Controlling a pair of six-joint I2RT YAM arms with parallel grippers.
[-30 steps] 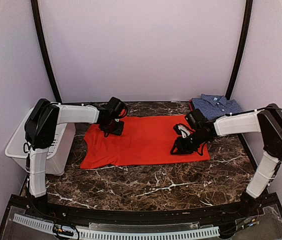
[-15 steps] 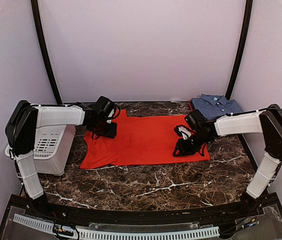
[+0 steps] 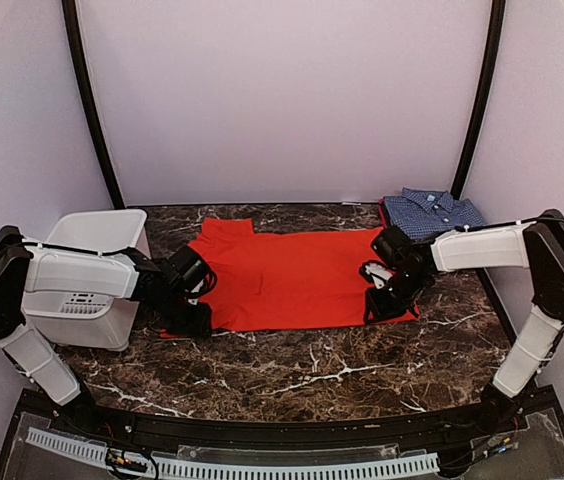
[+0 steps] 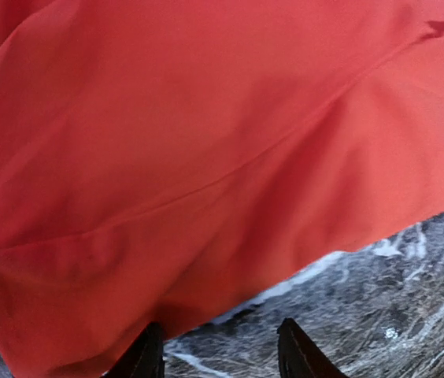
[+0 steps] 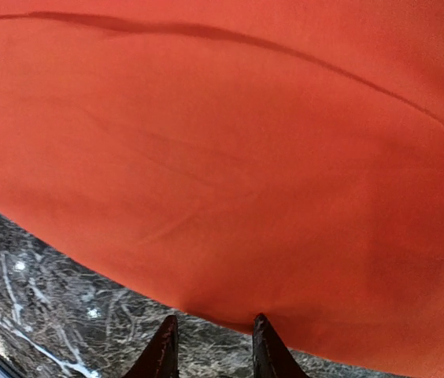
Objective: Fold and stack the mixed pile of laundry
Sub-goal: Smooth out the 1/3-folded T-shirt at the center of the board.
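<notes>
Orange-red shirt spread on the table, both of your grippers at its near hem.

From the top view, the marble table (image 3: pixel 312 370) carries the orange-red shirt (image 3: pixel 292 275) at its centre, lying flat with its left end doubled over. The white basket (image 3: pixel 92 235) stands at 9 o'clock, on the table at its left edge. The blue checked shirt (image 3: pixel 432 212) lies folded at 1 o'clock, well apart from your grippers. Your left gripper (image 4: pixel 220 327) is low at the orange shirt's 8 o'clock corner, its jaws parted with bare marble and the hem between them. Your right gripper (image 5: pixel 215 318) is at the 4 o'clock corner, its jaws narrowly parted with the tips at the hem's edge.
</notes>
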